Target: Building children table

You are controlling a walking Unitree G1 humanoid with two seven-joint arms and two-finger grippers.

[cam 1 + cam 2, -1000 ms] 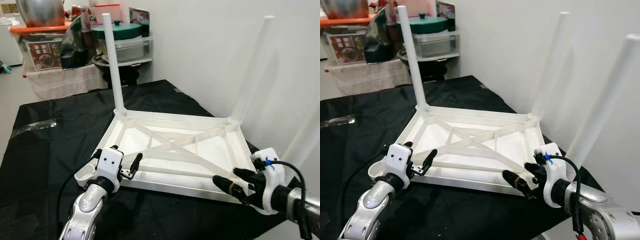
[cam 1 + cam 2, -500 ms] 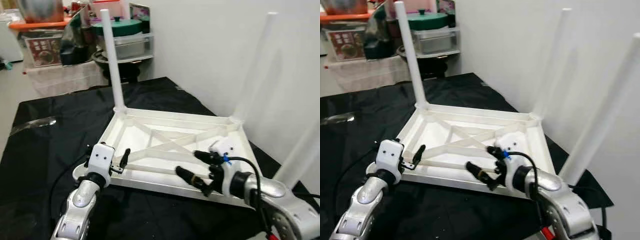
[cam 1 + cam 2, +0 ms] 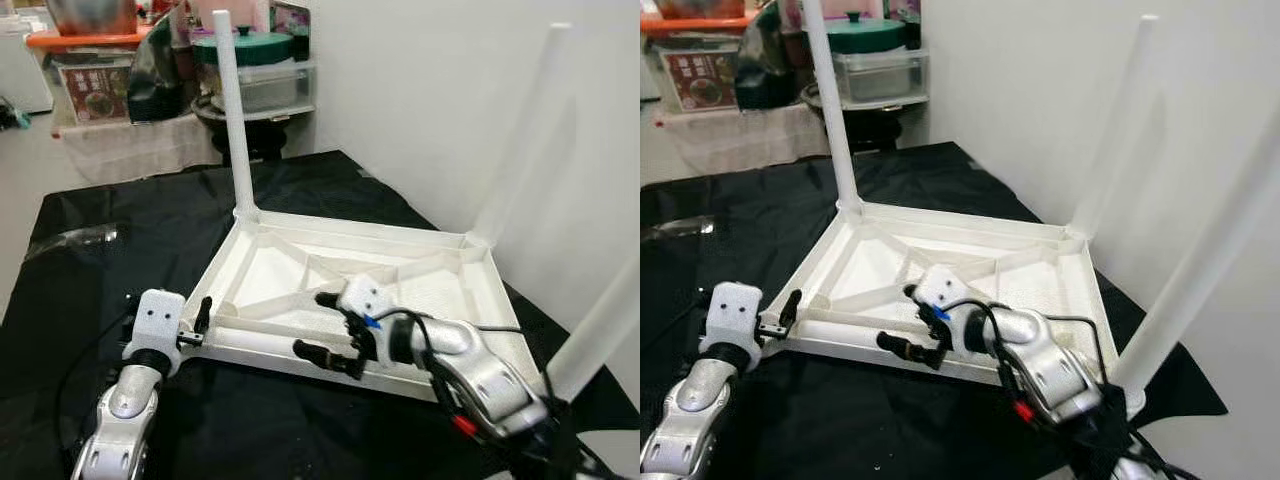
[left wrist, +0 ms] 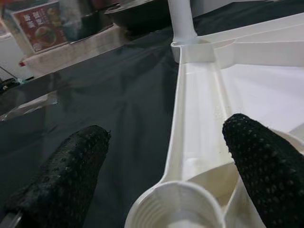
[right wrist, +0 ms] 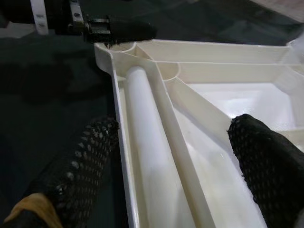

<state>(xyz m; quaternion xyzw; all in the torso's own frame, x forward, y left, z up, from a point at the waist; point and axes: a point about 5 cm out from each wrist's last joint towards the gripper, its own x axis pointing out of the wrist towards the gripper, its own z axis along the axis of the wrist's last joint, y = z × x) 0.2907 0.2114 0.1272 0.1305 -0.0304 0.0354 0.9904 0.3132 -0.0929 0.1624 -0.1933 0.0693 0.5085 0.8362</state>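
The upturned white tabletop lies on black cloth. The right gripper, fingers spread, straddles a loose leg lying along the near rim. The left gripper, also spread, seems to flank the empty corner socket.

Left gripper sat low at about 8 o'clock, fingers spread, arm bent up from below. Right gripper reached across toward centre from 4 o'clock, fingers wide apart too.
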